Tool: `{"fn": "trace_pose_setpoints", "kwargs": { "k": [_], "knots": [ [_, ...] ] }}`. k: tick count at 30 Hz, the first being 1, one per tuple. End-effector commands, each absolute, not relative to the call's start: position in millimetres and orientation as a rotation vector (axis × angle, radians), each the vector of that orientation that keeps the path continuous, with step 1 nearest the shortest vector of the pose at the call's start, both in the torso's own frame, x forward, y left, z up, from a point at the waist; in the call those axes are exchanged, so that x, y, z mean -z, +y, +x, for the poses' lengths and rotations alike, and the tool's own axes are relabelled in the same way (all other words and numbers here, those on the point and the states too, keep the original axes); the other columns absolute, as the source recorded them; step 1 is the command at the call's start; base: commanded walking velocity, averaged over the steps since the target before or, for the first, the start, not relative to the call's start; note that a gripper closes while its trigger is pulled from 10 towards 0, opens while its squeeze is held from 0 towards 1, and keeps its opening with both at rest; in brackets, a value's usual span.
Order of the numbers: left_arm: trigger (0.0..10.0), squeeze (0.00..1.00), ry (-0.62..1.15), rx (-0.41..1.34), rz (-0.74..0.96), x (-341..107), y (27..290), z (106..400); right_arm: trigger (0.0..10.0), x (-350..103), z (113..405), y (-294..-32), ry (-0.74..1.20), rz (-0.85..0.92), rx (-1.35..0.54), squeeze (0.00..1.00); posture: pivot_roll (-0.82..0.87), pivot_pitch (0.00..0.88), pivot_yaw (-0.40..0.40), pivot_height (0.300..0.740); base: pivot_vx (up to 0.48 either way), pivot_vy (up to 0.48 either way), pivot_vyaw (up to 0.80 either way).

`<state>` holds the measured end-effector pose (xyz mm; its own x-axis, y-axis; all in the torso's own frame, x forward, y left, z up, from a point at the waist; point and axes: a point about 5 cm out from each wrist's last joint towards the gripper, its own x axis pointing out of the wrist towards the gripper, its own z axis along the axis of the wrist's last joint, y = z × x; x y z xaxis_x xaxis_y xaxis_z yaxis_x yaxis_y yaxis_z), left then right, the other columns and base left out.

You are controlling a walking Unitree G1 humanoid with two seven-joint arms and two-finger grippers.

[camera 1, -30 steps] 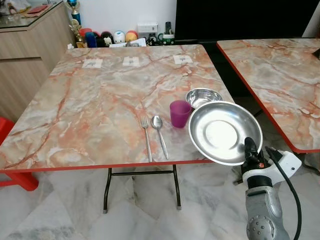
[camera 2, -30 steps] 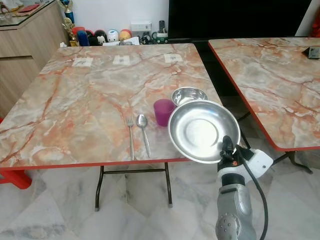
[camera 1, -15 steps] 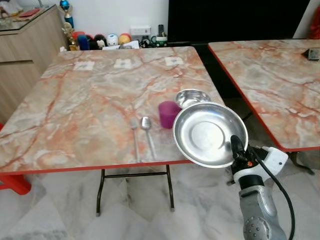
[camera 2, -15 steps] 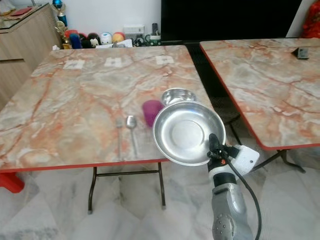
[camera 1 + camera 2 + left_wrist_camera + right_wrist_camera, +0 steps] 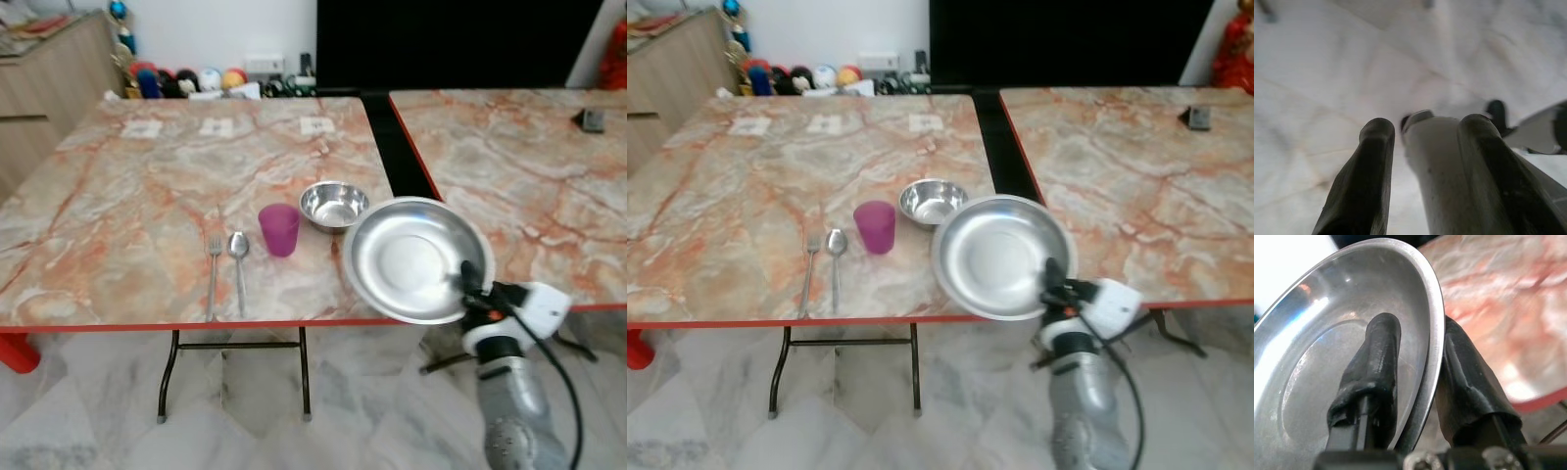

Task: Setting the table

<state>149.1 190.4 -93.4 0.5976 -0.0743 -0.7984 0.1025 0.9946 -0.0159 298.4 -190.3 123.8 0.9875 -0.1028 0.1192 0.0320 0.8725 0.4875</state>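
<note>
**A:** So, where does the round, shallow stainless-steel plate [image 5: 416, 257] sit relative to the right claw [image 5: 469, 281]?

**B:** It is in that claw. The right wrist view shows one black finger [image 5: 1374, 367] lying across the plate's inner face and the other behind the rim, so the claw is clamped on the plate's near edge. The plate stands out forward and to the robot's left of the wrist, tilted, its hollow turned toward the camera, held in the air over the near right corner of the marbled orange-and-cream surface with a red edge [image 5: 118, 206].

**A:** And the place it should go?

**B:** I judge it belongs on the other table, to the right. The metal fork [image 5: 213, 274] and the metal spoon [image 5: 238, 266] lie side by side near the front edge of this table, long axes running from near edge to far edge. The translucent purple plastic cup [image 5: 279, 229] stands just to their right, and the small steel bowl [image 5: 333, 204] further right and a little back. The bare patch is on that other table, so it lies to the claw's right and slightly forward.

**A:** Which arm is nearer?

**B:** The right one, and it has the plate already. The left claw [image 5: 1420, 147] hangs over the pale marble floor [image 5: 88, 421], its fingers apart with nothing between them.

**A:** What does the move call for?

**B:** Probably a sideways carry to the right, toward the other table, then levelling the plate so it lands flat.
</note>
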Motion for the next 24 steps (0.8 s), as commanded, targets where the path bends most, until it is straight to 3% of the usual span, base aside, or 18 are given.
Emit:
{"fn": "trace_pose_setpoints", "kwargs": {
  "k": [1, 15, 24],
  "knots": [
    [10.0, 0.00, 0.985, 0.101, 0.055, 98, 197, 136, 10.0, -128, 300, -183, -0.155, 0.517, 0.052, 0.00, -0.05, 0.099, -0.030, 0.740, 0.000, -0.431, 0.00],
    [10.0, 0.00, 1.004, 0.087, 0.052, 100, 211, 121, 10.0, -133, 307, -187, -0.170, 0.495, 0.071, 0.00, -0.06, 0.128, -0.023, 0.740, 0.000, -0.431, 0.00],
    [10.0, 0.00, 1.018, 0.104, 0.052, 104, 196, 116, 10.0, -133, 306, -187, -0.171, 0.503, 0.082, 0.00, -0.06, 0.130, -0.019, 0.740, 0.000, -0.432, 0.00]
  ]
}}
